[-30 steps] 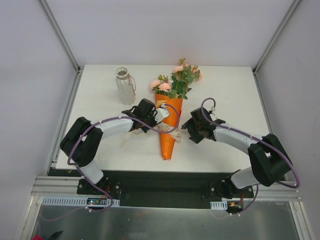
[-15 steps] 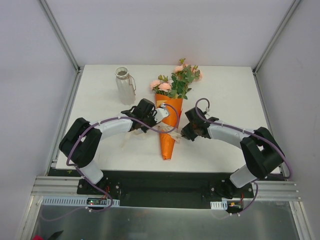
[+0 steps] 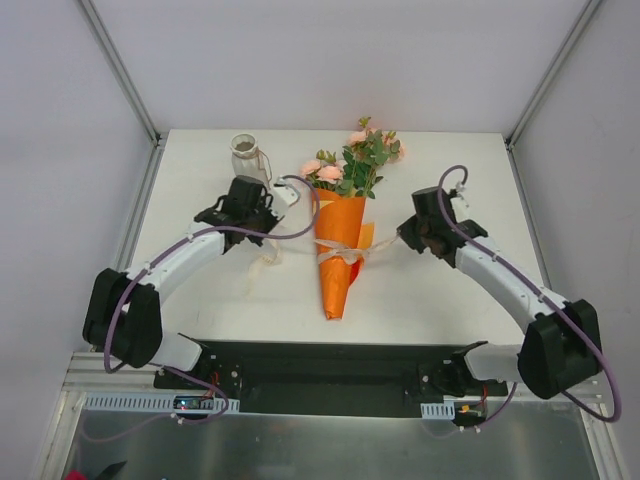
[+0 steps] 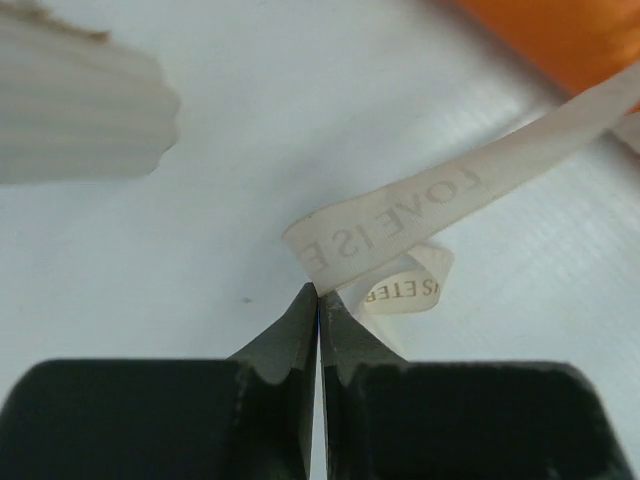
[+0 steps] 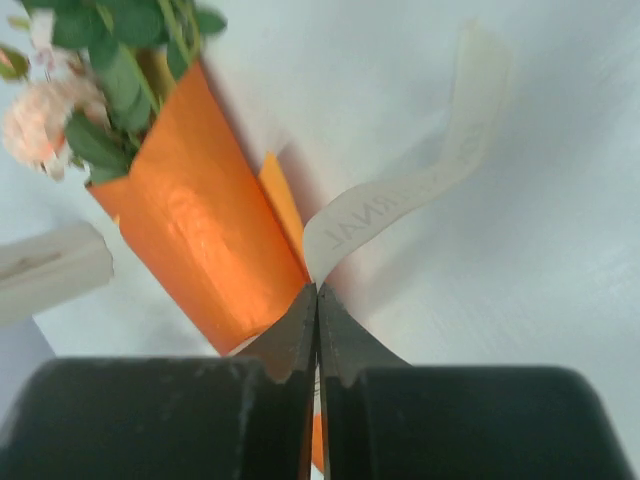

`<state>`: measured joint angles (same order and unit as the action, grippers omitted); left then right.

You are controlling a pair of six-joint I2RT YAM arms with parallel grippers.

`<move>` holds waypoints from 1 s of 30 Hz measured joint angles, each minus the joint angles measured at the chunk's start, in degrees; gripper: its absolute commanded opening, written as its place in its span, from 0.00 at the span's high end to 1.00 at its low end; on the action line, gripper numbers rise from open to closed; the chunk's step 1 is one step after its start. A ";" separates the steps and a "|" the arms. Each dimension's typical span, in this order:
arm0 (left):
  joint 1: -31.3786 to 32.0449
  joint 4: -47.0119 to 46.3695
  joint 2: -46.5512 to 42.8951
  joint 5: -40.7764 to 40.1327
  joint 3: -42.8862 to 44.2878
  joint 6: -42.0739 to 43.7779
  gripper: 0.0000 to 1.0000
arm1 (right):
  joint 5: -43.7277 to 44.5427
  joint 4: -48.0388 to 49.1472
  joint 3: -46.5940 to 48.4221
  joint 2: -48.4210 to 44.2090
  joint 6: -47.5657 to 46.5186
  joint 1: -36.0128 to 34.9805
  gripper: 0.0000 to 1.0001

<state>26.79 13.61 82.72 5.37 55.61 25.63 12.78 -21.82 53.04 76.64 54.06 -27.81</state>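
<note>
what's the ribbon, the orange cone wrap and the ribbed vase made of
The ribbon looks like thin matte cream paper or fabric: printed lettering, loose curl. The orange cone wrap seems matte paper, with creased folds. The ribbed vase is probably off-white ceramic.

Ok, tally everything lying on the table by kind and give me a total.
Bouquet in orange paper: 1
Cream printed ribbon: 1
White ribbed bottle: 1
Total: 3

A white table (image 3: 450,160) bears a ribbed vase (image 3: 243,155), an orange-wrapped bouquet (image 3: 340,235) and its ribbon (image 4: 400,215)
</note>
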 measured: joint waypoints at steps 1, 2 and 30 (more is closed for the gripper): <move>-1.53 0.55 -1.05 -0.11 0.00 -0.13 1.00 | 0.57 -0.33 0.15 -1.57 -1.42 1.68 0.99; -3.93 1.03 -2.34 -0.11 0.00 -0.22 1.00 | 1.44 -0.85 0.24 -3.04 -2.84 3.41 0.99; -25.77 17.16 -17.73 1.11 2.27 -3.04 0.01 | 22.58 -8.02 5.05 -10.82 -52.11 -28.65 0.04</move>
<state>1.02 30.76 64.99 6.48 57.89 22.59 35.35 -29.85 58.08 65.82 1.96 -56.47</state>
